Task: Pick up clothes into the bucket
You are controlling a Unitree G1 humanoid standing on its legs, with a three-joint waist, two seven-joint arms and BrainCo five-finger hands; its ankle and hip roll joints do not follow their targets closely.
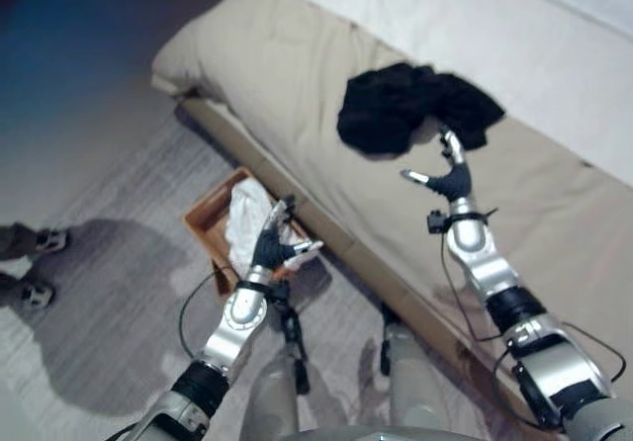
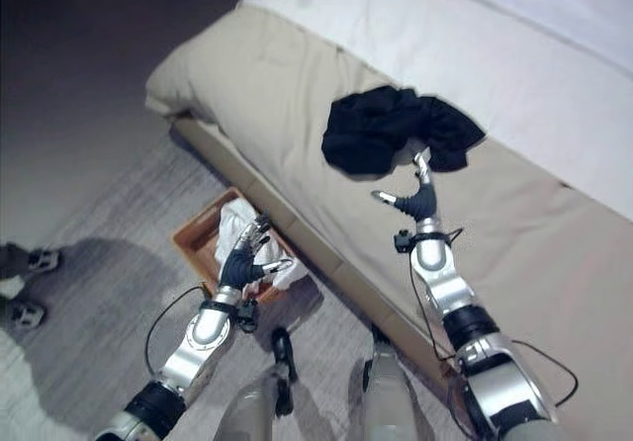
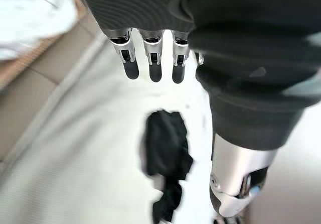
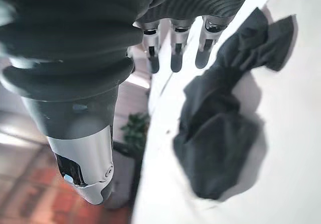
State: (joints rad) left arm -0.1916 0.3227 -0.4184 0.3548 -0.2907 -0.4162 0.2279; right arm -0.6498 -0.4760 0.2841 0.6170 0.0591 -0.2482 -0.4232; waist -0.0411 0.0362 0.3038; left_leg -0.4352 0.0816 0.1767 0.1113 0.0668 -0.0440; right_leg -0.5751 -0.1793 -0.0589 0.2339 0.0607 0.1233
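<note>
My right hand (image 1: 453,177) open and empty just beside the black garment (image 1: 410,107) on the bed (image 1: 287,75), my left hand (image 1: 277,246) open over the basket (image 1: 205,223) of white cloth (image 1: 247,219)

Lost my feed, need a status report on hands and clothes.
Right hand open, just short of black garment on the bed. Left hand open over the brown bucket, white cloth inside. Nothing in the way.

Crumpled black garment (image 1: 410,107) on bed (image 1: 297,75)
</note>
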